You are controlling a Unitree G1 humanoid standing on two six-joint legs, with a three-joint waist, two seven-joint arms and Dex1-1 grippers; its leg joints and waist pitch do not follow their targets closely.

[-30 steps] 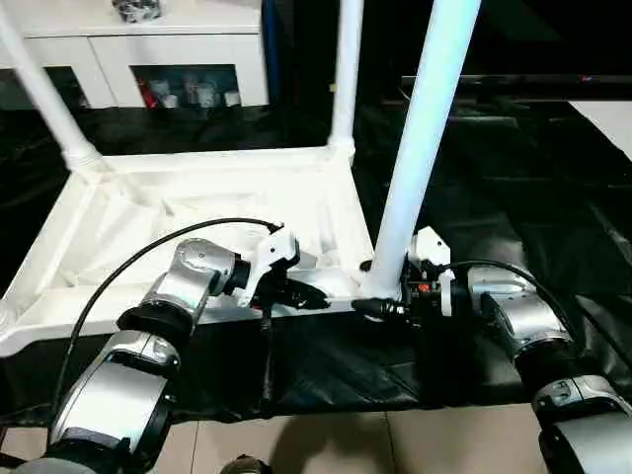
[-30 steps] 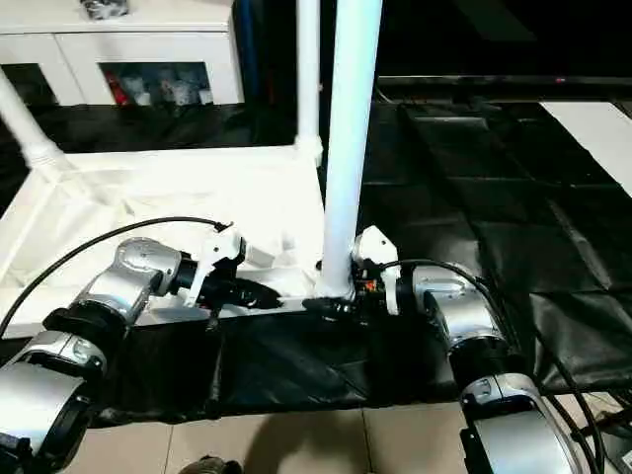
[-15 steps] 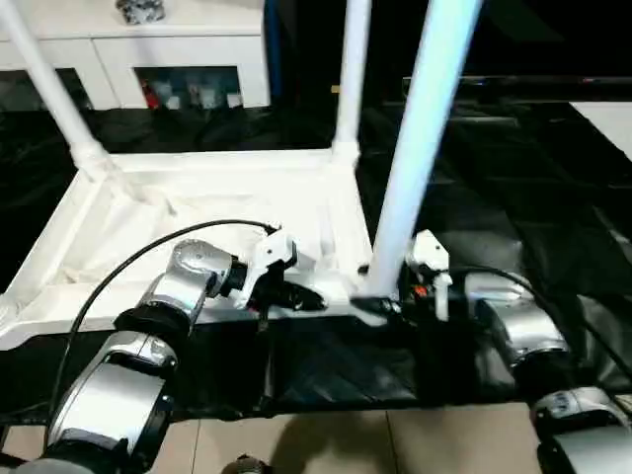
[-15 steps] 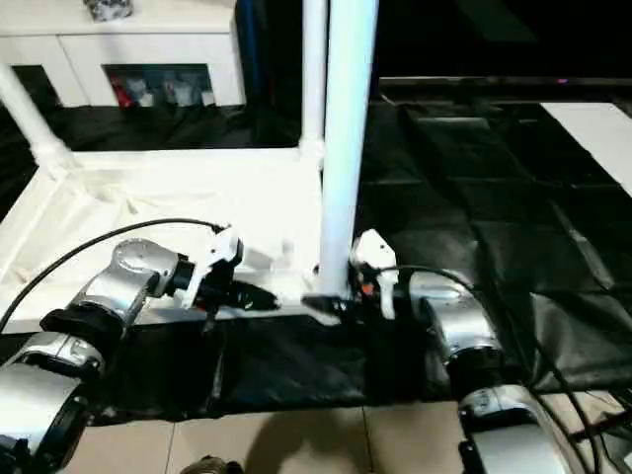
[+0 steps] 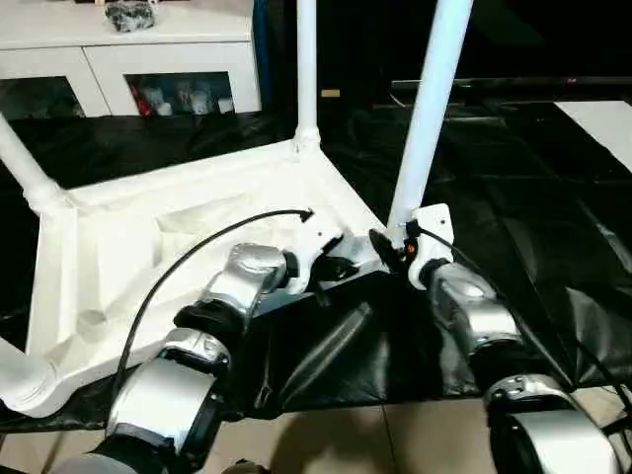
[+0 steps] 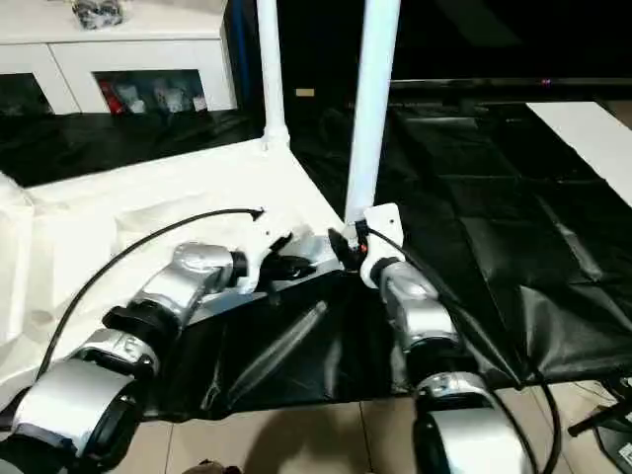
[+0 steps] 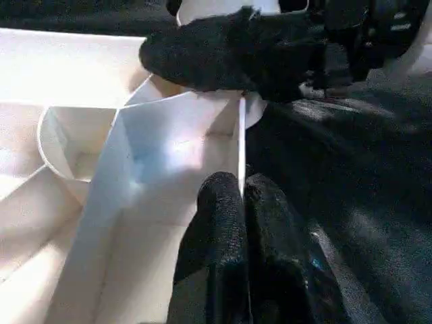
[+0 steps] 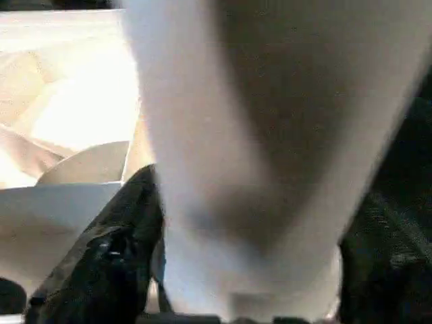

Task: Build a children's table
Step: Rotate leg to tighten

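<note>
We see the children's table (image 5: 128,247) lying upside down across the left and centre of the frame on black sheeting (image 5: 553,237), legs pointing up. Just left of centre, the left gripper (image 5: 341,267) is pinched tight on the thin side wall of the tabletop's near edge. Just right of centre, the right gripper (image 5: 390,247) has its two fingers clasped around the base of the nearest leg (image 5: 427,109) at its corner socket.

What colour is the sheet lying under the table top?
Black; the sheet shows best in the left eye view.
</note>
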